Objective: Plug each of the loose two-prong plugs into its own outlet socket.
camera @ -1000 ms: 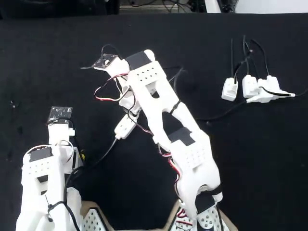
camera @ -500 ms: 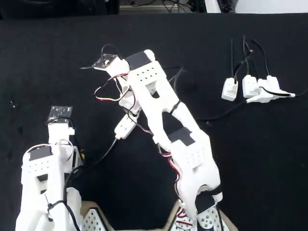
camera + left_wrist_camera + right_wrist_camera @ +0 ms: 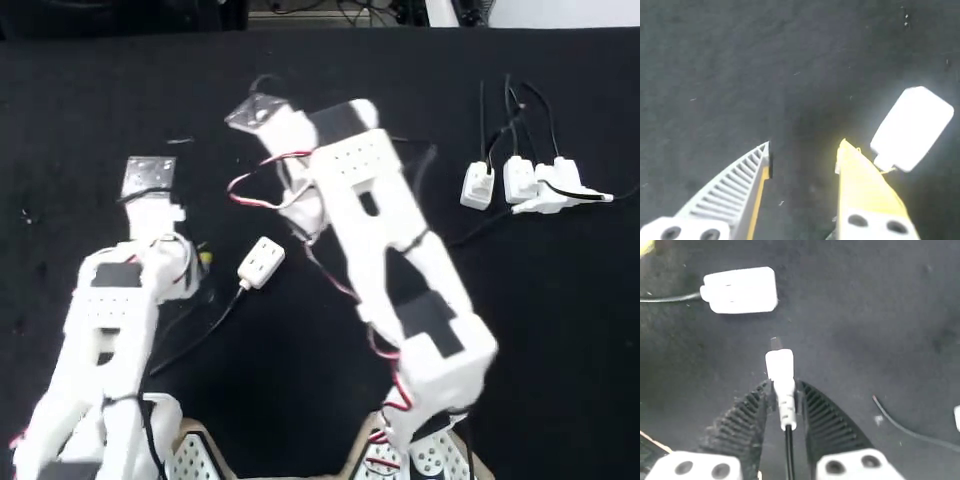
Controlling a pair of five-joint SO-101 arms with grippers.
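In the high view the white right arm (image 3: 390,250) covers its own fingertips, and the three small white plastic pieces (image 3: 520,180) clustered at 2 o'clock on the black cloth-covered surface (image 3: 560,330) are too small to sort into plugs and sockets. Thin black cables (image 3: 485,115) run from them. In the right wrist view the metal prongs are blurred and a white shape is cut off at the frame edge. One white rectangular plastic outlet socket (image 3: 261,262) lies alone near the middle, at 7 o'clock from the right arm's wrist and 4 o'clock from the head of the left arm (image 3: 110,330), with a black cord trailing from it. The right tool (image 3: 782,387) has dark ribbed fingers pinching one white plastic two-prong plug (image 3: 779,365) by its neck. The plug is raised above the surface, its prongs pointing toward the socket (image 3: 742,289), apart from it. The left tool (image 3: 802,152) is spread and holds nothing; it has one ribbed white finger and one smooth yellow one, with the socket (image 3: 912,127) just beside the yellow tip.
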